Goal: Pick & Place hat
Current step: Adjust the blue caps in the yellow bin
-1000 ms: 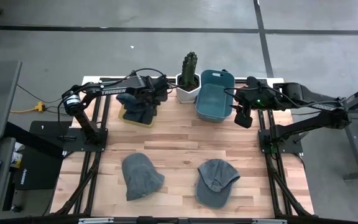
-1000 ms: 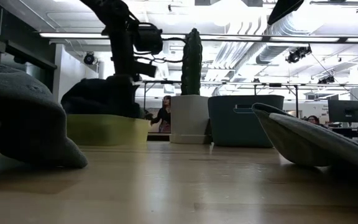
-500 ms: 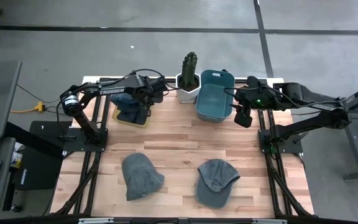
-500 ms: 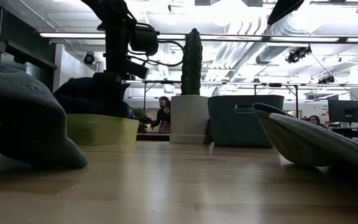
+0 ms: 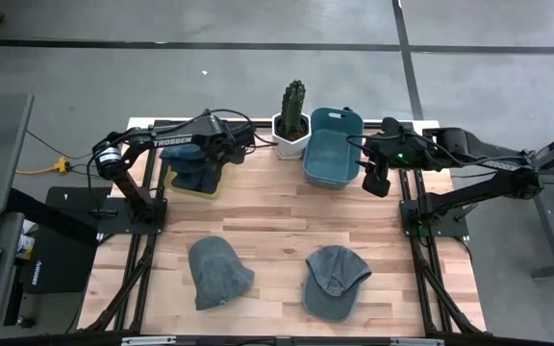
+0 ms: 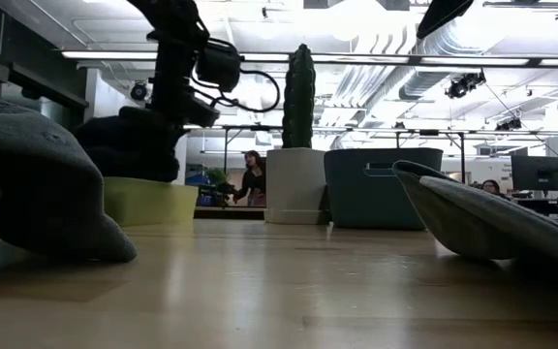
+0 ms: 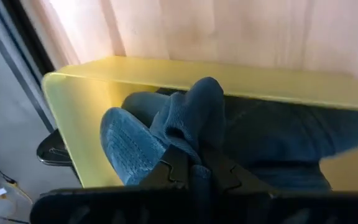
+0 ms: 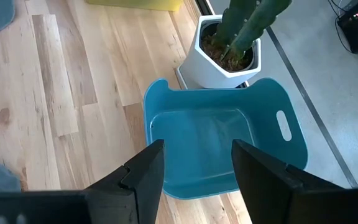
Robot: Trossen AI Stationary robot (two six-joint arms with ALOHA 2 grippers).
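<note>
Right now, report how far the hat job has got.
Done: nothing is placed for certain.

In hand: the left gripper is shut on a blue knit hat at the yellow bin.

Left: two grey caps lie on the table; the teal bin is empty under the open right gripper.

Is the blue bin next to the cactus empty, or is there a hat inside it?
Empty. The right wrist view looks into the blue bin and shows only its bare floor; the high view agrees.
</note>
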